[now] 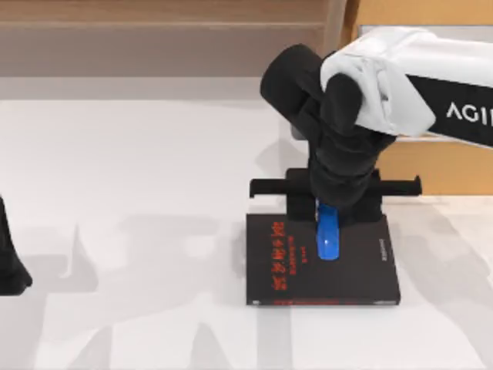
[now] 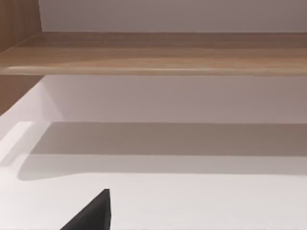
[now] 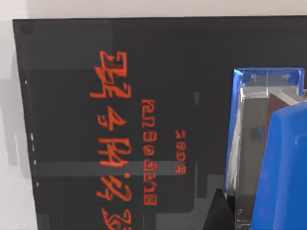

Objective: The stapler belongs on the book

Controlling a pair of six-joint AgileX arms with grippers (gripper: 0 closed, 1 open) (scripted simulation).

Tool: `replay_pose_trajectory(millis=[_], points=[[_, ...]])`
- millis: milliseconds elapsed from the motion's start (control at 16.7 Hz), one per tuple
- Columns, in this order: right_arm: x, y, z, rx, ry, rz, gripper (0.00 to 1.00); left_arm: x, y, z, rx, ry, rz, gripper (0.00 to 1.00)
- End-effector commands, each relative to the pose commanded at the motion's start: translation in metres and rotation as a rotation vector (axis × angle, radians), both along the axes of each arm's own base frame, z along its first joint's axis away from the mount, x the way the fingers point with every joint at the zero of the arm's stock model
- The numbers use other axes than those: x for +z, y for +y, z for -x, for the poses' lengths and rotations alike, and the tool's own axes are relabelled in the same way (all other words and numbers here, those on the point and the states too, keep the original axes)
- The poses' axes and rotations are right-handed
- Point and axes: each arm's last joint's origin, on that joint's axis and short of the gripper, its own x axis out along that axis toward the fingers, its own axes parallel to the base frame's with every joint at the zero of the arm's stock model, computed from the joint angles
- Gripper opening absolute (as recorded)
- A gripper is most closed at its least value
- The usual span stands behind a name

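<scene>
The black book [image 1: 362, 270] with red lettering lies flat on the white table, right of the middle. The blue stapler [image 1: 328, 239] stands over the book's far half, its long side running from the far edge toward the near edge. My right gripper [image 1: 327, 210] comes down from above, shut on the stapler's far end, which it hides. In the right wrist view the stapler [image 3: 283, 163] shows large and close above the book's cover [image 3: 72, 96]; I cannot tell whether it touches the cover. My left gripper [image 1: 8, 266] is parked at the table's left edge.
A wooden ledge [image 1: 154, 23] runs along the back of the table, and a wooden block [image 1: 439, 166] stands at the back right beside the right arm. The white tabletop [image 1: 139, 193] stretches bare to the book's left.
</scene>
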Motion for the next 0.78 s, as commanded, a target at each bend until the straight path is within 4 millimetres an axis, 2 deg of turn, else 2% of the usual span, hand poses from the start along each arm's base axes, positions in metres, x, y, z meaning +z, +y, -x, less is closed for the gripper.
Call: replay_pose_trajectory(millis=[360, 660, 780], points=[[-0.002, -0.002, -0.001, -0.005, 0.002, 0.001, 0.00, 0.000, 0.000, 0.000, 0.000, 0.000, 0.000, 1.00], [-0.028, 0.000, -0.002, 0.000, 0.004, 0.002, 0.00, 0.000, 0.000, 0.000, 0.000, 0.000, 0.000, 1.00], [-0.032, 0.000, -0.002, 0.000, 0.005, 0.003, 0.00, 0.000, 0.000, 0.000, 0.000, 0.000, 0.000, 1.00]])
